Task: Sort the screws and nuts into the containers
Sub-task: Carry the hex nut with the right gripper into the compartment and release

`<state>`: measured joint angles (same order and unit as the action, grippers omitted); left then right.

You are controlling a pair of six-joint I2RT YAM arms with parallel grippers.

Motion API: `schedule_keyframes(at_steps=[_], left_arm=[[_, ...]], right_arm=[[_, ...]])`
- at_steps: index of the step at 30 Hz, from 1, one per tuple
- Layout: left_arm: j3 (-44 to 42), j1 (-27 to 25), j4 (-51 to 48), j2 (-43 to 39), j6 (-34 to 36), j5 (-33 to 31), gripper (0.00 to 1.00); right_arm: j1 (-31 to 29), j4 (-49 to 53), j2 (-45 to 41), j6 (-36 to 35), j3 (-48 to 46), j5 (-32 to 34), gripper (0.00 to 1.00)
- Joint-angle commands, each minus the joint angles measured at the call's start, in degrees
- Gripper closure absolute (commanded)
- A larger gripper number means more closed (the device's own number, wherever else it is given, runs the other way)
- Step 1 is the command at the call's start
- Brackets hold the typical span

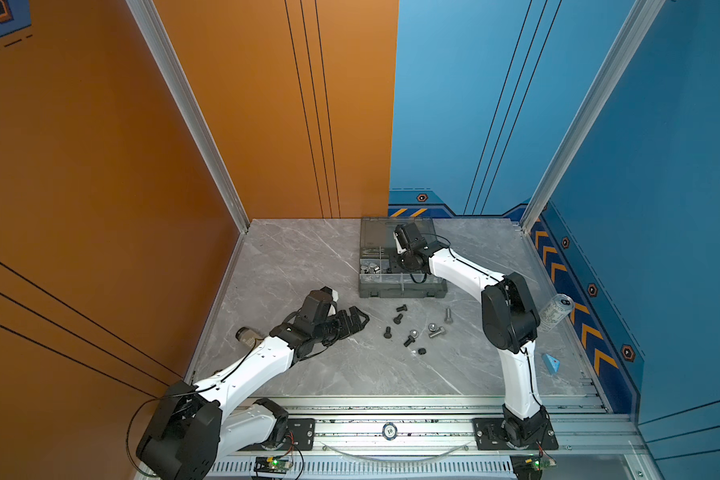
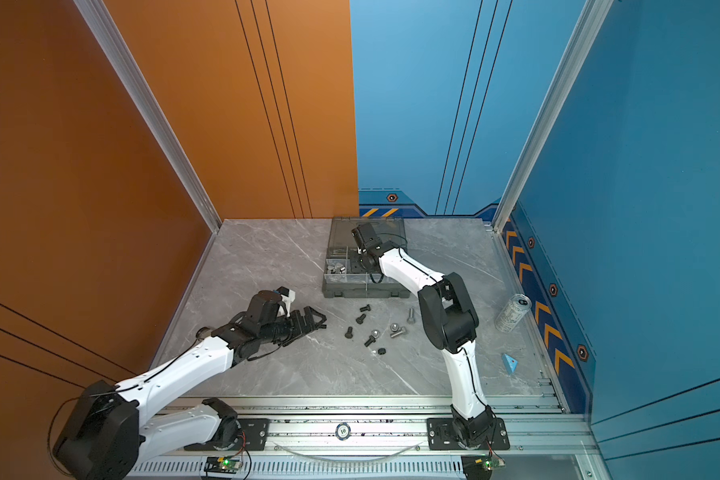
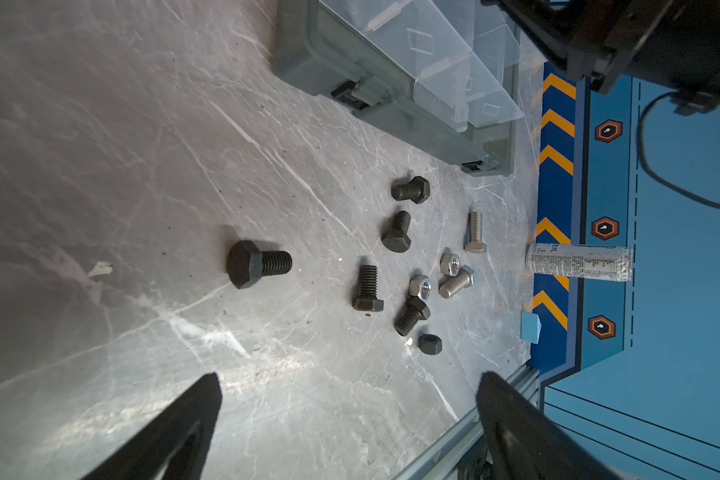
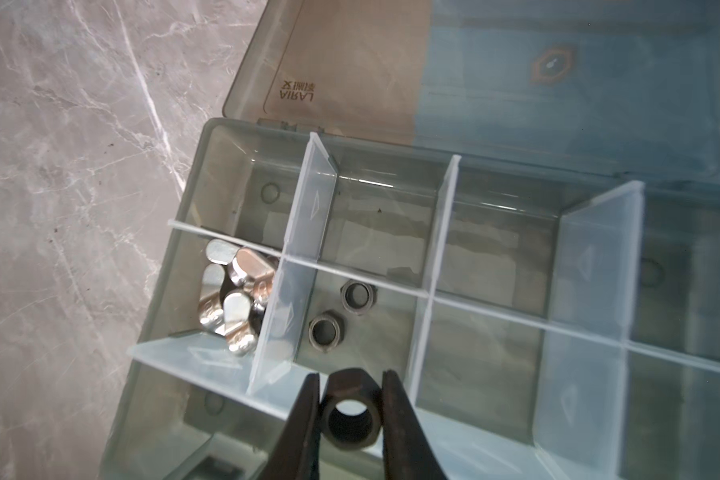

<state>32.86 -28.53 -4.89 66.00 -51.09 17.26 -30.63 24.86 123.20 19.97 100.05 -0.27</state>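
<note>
Right wrist view crops the right end effector (image 4: 352, 376) pinching a nut (image 4: 350, 387).

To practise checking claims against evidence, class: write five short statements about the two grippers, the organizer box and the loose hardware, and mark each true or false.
1. The right gripper is shut on a black hex nut over the organizer box. True.
2. The left gripper is shut. False: its jaws stand wide apart and hold nothing.
3. The wing nuts share a compartment with black nuts. False: the two black nuts lie in the next compartment, past a divider.
4. The box's lid is open. True.
5. Every bolt is already in the box. False: black bolts and silver bolts lie on the table.
</note>
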Motion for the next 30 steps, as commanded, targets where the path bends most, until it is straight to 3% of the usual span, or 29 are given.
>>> schedule_keyframes(at_steps=[1,7,13,23,30], left_arm=[[-0.3,-0.1,0.1,-0.9,-0.3,1.2,0.02],[-0.2,-0.2,0.2,-0.3,-0.1,1.4,0.02],[-0.1,-0.2,0.6,0.1,-0.2,1.6,0.02],[-0.1,-0.2,0.5,-0.4,-0.3,1.6,0.02],[0.3,-0.2,0.2,-0.6,-0.3,1.7,0.02]], right_arm=[[-0.1,-0.5,1.4,1.2,1.9,-0.5,1.00],[-0.1,1.0,3.3,1.0,2.5,0.3,0.89],[0.0,2.2,2.5,0.3,4.3,0.5,0.64],[0.1,7.6,-7.4,-1.7,3.2,0.3,0.54],[0.0,14.6,-19.9,-1.1,-6.1,0.4,0.50]])
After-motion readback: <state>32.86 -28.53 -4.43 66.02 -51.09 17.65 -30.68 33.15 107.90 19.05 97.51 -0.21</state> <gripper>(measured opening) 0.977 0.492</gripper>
